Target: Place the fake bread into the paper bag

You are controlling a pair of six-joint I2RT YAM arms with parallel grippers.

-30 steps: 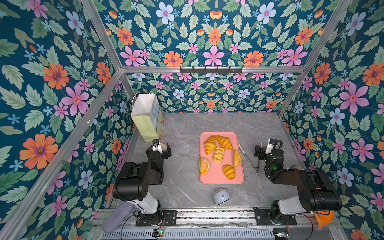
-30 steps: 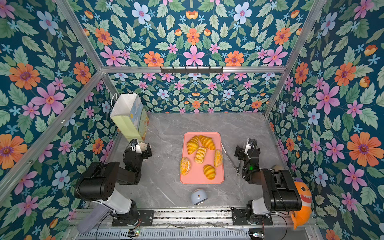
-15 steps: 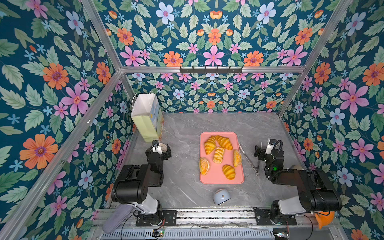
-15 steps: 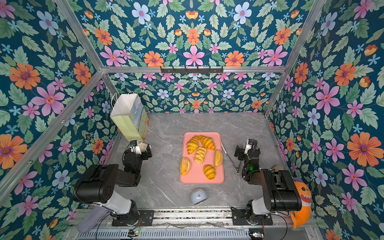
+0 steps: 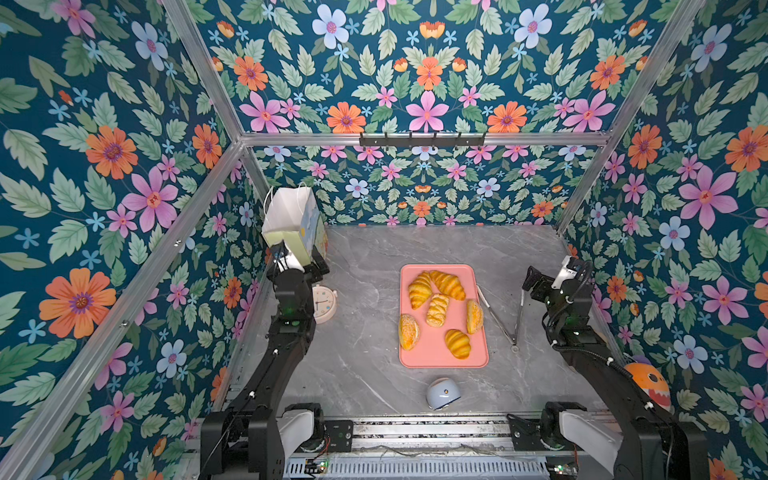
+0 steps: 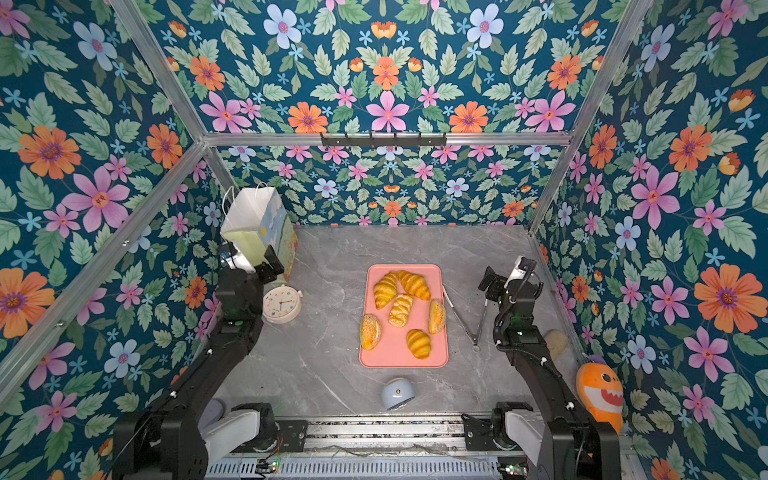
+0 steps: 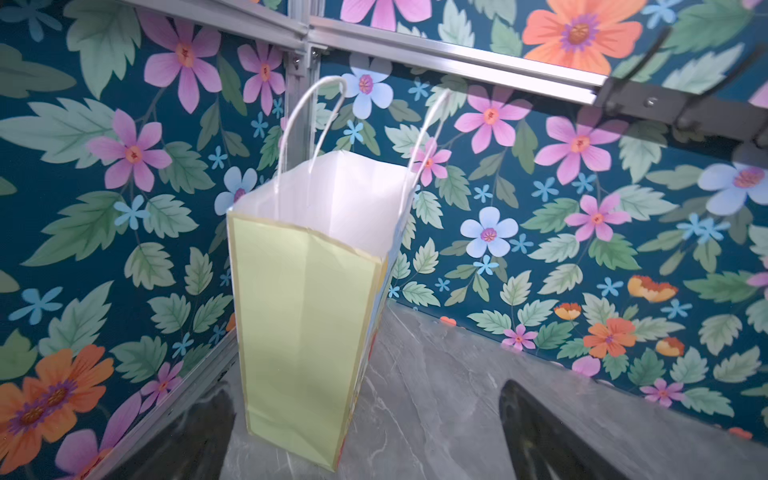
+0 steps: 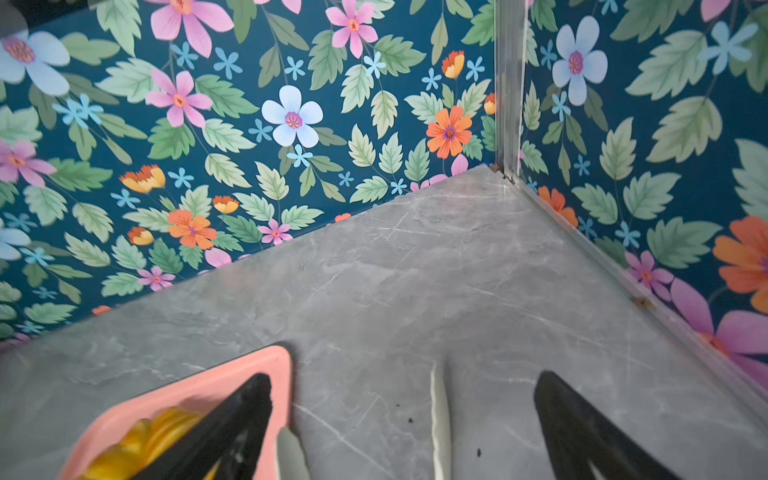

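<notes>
Several pieces of fake bread, croissants [image 5: 446,284] [image 6: 413,284] and seeded buns [image 5: 408,331], lie on a pink tray [image 5: 432,357] [image 6: 390,359] mid-table in both top views. The paper bag [image 5: 286,216] [image 6: 249,216] stands upright and open-mouthed in the back left corner. My left gripper [image 5: 301,266] [image 7: 370,440] hovers open just in front of the bag [image 7: 299,311], holding nothing. My right gripper [image 5: 540,282] [image 8: 407,432] is open and empty right of the tray, over bare table; the tray corner [image 8: 232,374] and a croissant [image 8: 158,432] show beside one finger.
A round clock [image 5: 324,301] lies by the left arm. Metal tongs [image 5: 505,316] [image 8: 440,415] lie right of the tray, under my right gripper. A pale blue domed object [image 5: 444,392] sits at the front. An orange plush [image 5: 648,380] leans on the right wall.
My left arm has stretched back toward the bag, uncovering the clock. My right arm has risen and moved back slightly. Both grippers stayed open; bread and bag are unmoved.
</notes>
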